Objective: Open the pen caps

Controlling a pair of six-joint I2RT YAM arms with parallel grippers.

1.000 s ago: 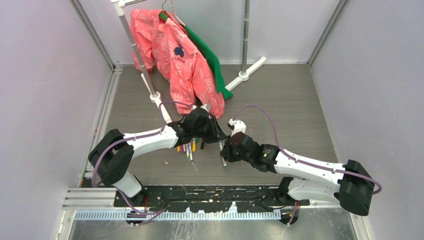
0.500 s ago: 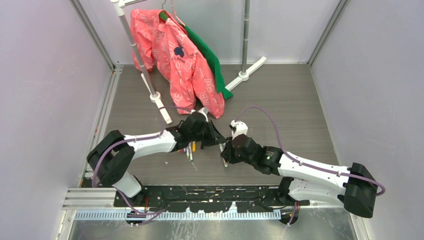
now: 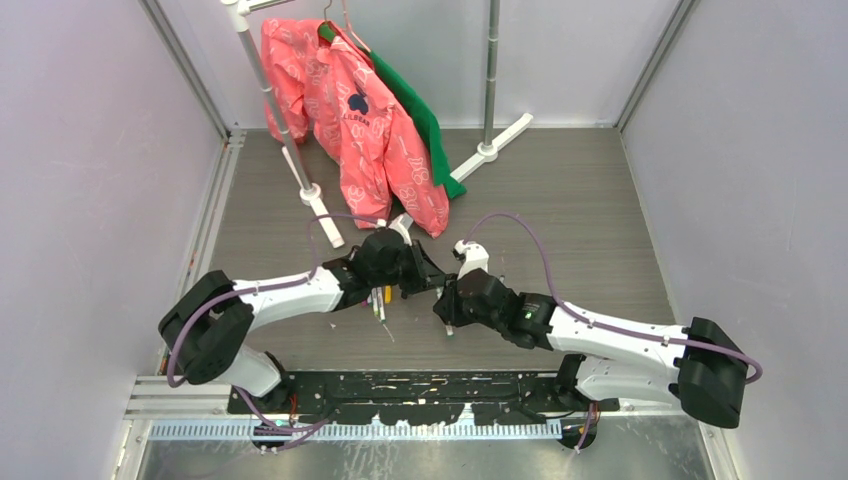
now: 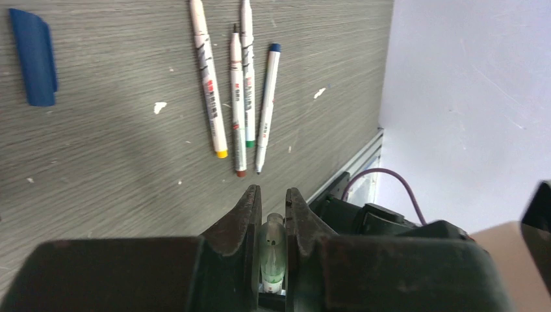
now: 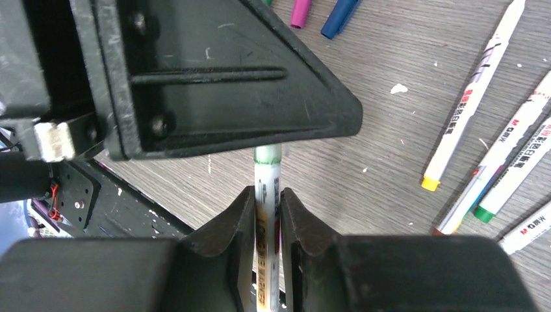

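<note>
The left gripper point(image 4: 272, 195) is clenched on a translucent green pen cap point(image 4: 273, 246). The cap stands in the narrow slot between its two fingers point(image 4: 247, 218), seated deep toward the palm with its rounded top just short of the fingertips. Far off to the left of those fingers and well ahead of them, a loose blue cap point(image 4: 36, 58) lies flat on the grey table point(image 4: 110, 162). Straight ahead of the fingertips, slightly left of centre, four white pens point(image 4: 238, 110) lie side by side and nearly parallel. Their near ends show yellow, brown, green and a bare fine tip, and the rightmost has a dark blue far end. Seen from above, the left gripper reaches in from the left and sits close to the right gripper point(image 5: 266, 193) over the middle of the table, with a pink jacket point(image 3: 365, 120) hanging well beyond them both. The right gripper is around a white pen barrel point(image 5: 265, 253), its fingers part open on both sides. The barrel runs forward out of the jaws, and its green end passes under the black body of the left gripper, which sits just ahead and to the left. Whether the cap is on or off the barrel cannot be told. Further ahead of the right gripper, past that black body, lies a pink cap point(image 5: 301, 12). Off to the right of its fingers the white pens lie slanted, the yellow-ended one nearest.
</note>
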